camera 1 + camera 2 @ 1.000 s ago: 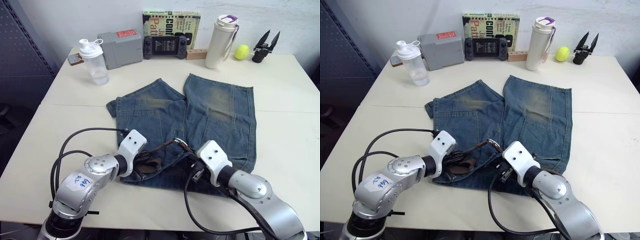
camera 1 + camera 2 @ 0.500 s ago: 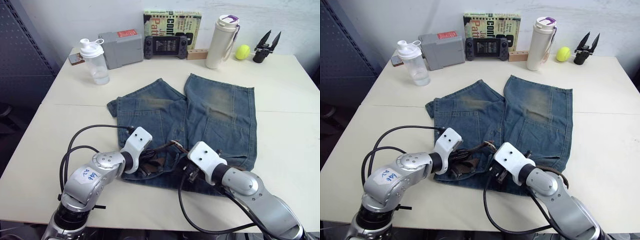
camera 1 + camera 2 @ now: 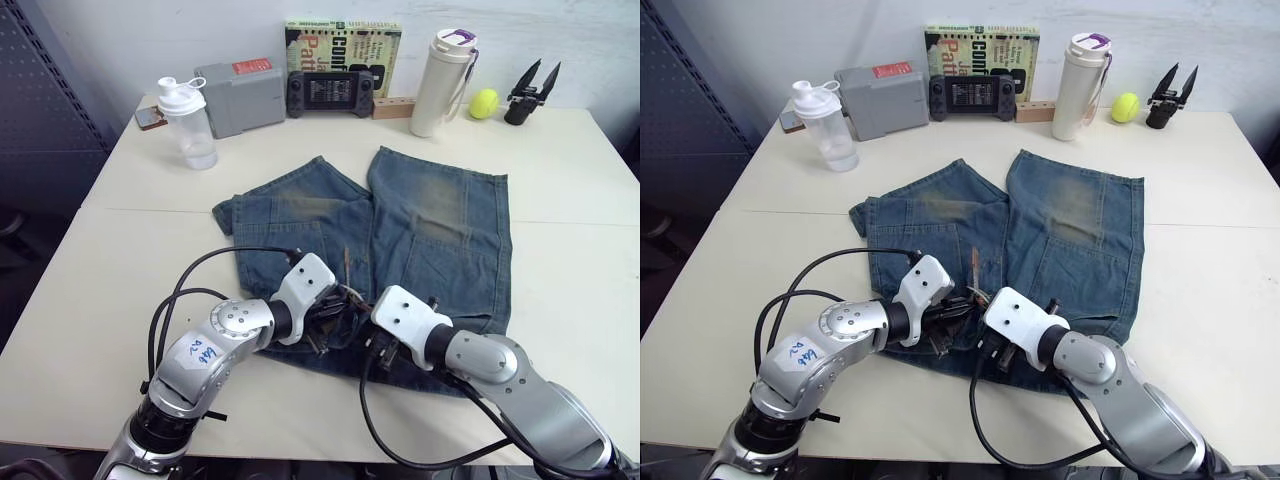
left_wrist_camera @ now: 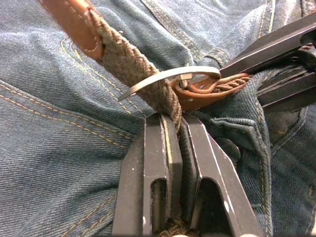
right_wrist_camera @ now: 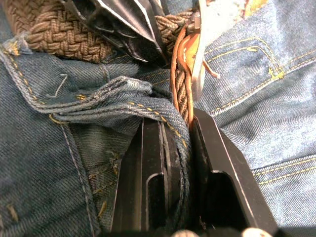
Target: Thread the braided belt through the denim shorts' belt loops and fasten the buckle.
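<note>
A book [image 3: 343,45] at the table's [image 3: 580,290] back edge shows partial white lettering, unreadable. Faded blue shorts [image 3: 430,235] lie mid-table, waistband toward the front edge. There the brown braided belt [image 4: 129,64] passes through its silver buckle [image 4: 168,79]. The left gripper [image 4: 174,129] clamps the belt; the right gripper [image 5: 177,129] clamps belt and denim.

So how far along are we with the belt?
Done: the braided belt passes through the buckle. In hand: left gripper clamps the belt, right gripper pinches the denim shorts at the waistband. Left: the prong isn't visibly seated; loop threading can't be confirmed.
</note>
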### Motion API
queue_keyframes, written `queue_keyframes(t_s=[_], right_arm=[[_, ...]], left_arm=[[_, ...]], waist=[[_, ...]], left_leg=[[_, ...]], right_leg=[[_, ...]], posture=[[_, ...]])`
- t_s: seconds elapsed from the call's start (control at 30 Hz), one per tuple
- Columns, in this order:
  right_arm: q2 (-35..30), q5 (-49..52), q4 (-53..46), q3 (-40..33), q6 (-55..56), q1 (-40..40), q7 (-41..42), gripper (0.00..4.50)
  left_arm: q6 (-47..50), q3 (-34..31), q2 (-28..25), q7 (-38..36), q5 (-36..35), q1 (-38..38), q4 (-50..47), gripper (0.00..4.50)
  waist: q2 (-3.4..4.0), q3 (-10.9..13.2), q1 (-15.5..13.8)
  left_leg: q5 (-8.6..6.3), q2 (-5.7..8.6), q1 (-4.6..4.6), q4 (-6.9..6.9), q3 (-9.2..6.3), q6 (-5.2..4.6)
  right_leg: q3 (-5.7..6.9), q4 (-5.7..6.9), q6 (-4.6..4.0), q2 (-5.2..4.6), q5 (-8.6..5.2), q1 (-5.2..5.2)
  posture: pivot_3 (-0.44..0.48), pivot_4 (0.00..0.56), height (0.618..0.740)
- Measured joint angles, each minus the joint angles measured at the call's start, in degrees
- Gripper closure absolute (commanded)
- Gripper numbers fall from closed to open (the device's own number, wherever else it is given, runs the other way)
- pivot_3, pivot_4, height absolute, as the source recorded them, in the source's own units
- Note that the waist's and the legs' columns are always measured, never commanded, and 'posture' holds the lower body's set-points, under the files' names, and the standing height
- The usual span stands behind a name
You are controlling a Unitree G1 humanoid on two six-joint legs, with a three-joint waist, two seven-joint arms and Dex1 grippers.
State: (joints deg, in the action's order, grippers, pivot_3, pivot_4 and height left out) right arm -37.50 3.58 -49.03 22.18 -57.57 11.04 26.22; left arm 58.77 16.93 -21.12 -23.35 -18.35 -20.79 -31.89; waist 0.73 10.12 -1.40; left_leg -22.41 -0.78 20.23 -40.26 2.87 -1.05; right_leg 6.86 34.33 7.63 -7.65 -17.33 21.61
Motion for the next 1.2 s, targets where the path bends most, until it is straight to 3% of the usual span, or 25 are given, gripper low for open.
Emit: queue_keyframes(t_s=[0.3, 0.5, 0.6, 0.63, 0.73, 0.87, 1.0, 1.2], right_arm=[[-4.9, 0.4, -0.7, -1.2, 2.5, -0.8, 3.8, 4.47], [-4.7, 2.0, -1.2, -2.5, 3.5, -1.5, 5.5, 1.69], [-3.6, 6.2, -2.5, -9.4, 1.3, -1.4, 7.1, 0.30], [-3.5, 7.6, -2.6, -12.2, 0.5, -1.1, 7.7, 0.04], [-2.5, 15.5, -2.6, -24.0, -3.7, 3.5, 11.4, 0.04], [-5.7, 20.9, -2.4, -29.9, -4.8, 9.7, 14.4, 0.04], [-15.7, 14.2, 0.5, -21.1, 8.2, 13.1, 17.6, 0.04], [-19.7, -2.4, 12.1, -7.7, 29.0, 15.2, 18.6, 0.04]], left_arm=[[-1.6, -0.1, 0.1, -0.2, 0.4, 0.0, 1.3, 4.50], [-2.7, 0.2, 0.0, -0.6, 0.7, -0.4, 1.8, 4.50], [-3.1, 0.6, 0.3, -0.6, 0.8, -0.4, 2.2, 4.50], [-3.1, 0.6, 0.2, -0.6, 0.8, -0.4, 2.5, 4.50], [-3.6, 0.7, 0.2, -0.6, 0.9, -0.4, 3.1, 4.50], [-4.2, 1.2, 0.2, -0.6, 1.1, -0.5, 3.3, 4.50], [-4.8, 2.1, 0.1, -0.6, 2.1, -0.9, 3.6, 4.50], [-6.7, 3.5, -0.4, -0.6, 3.9, -1.2, 3.6, 4.50]], waist=[[0.00, 0.0, 0.0], [-0.01, 0.0, 0.0], [-0.01, 0.0, -0.1], [-0.01, 0.0, -0.1], [-0.02, 0.0, 0.0], [0.03, 0.0, -0.1], [0.03, 0.1, -0.1], [0.00, 0.1, 0.0]], left_leg=[[0.00, -0.01, 0.00, 0.00, -0.01, 0.00], [0.00, -0.01, 0.02, 0.00, -0.02, 0.00], [0.00, 0.00, 0.04, -0.01, -0.02, -0.01], [0.00, 0.00, 0.04, -0.01, -0.02, -0.01], [0.00, -0.01, 0.04, -0.01, -0.03, -0.01], [0.00, -0.01, 0.05, 0.03, -0.06, -0.01], [0.02, 0.04, 0.06, 0.04, -0.04, -0.04], [0.02, 0.02, 0.06, 0.02, -0.02, -0.04]], right_leg=[[0.01, -0.01, 0.00, 0.00, 0.00, 0.00], [0.02, -0.02, 0.00, 0.00, 0.00, 0.00], [0.02, -0.03, 0.01, -0.01, 0.00, -0.01], [0.02, -0.03, 0.01, -0.01, 0.01, -0.01], [0.02, -0.03, 0.01, 0.00, 0.01, -0.01], [0.04, -0.05, 0.01, 0.01, 0.01, 0.00], [0.03, -0.12, 0.01, -0.01, 0.01, 0.00], [0.04, -0.11, 0.02, -0.02, 0.01, 0.00]], posture=[[0.000, 0.150, 0.731], [0.000, 0.150, 0.731], [0.000, 0.150, 0.731], [0.000, 0.150, 0.731], [0.000, 0.150, 0.731], [0.000, 0.150, 0.731], [0.000, 0.150, 0.731], [0.000, 0.150, 0.731]])
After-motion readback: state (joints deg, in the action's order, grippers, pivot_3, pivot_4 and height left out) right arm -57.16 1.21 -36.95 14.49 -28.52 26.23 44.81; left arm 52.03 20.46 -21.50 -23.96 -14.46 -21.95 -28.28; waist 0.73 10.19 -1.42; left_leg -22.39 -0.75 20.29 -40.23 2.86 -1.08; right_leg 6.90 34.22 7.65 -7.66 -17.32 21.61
